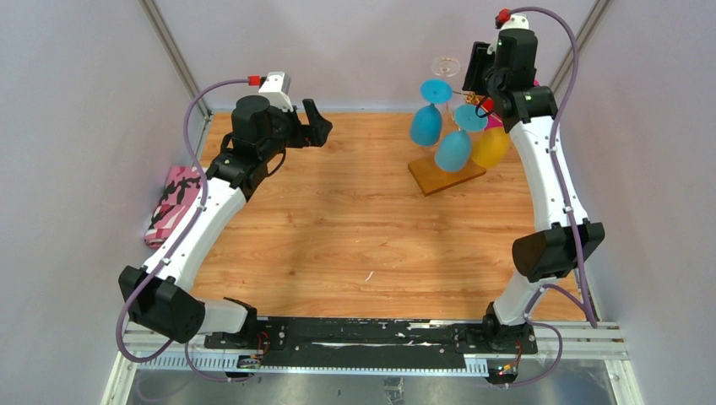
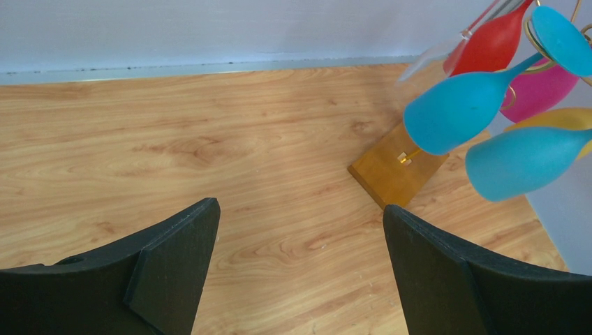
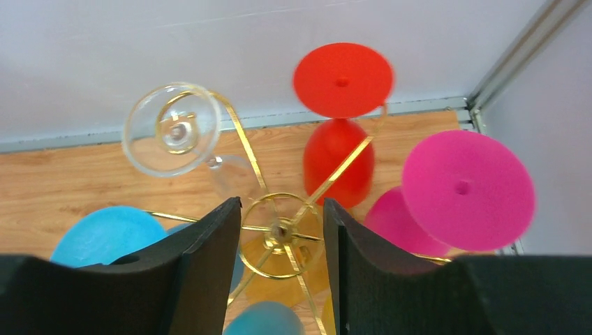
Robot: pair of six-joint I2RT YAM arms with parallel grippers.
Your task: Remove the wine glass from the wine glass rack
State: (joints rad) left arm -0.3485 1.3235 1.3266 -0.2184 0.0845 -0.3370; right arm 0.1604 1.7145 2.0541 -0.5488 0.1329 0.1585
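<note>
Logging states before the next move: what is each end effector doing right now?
Left end effector: open, holding nothing.
Right end effector: open, empty, above the wine glass rack.

top of gold wire rack on amber wood base [image 1: 432, 179] partly hidden by right arm [image 1: 547, 169], pink frosted wine glass [image 2: 541, 91] partly occluded, yellow frosted wine glass [image 2: 558, 117] cut by frame edge, red wine glass [image 3: 338, 164] foot blurred

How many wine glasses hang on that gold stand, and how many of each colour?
Blue glasses: 2
Red glass: 1
Pink glass: 1
Yellow glass: 1
Clear glass: 1
Total: 6
</note>
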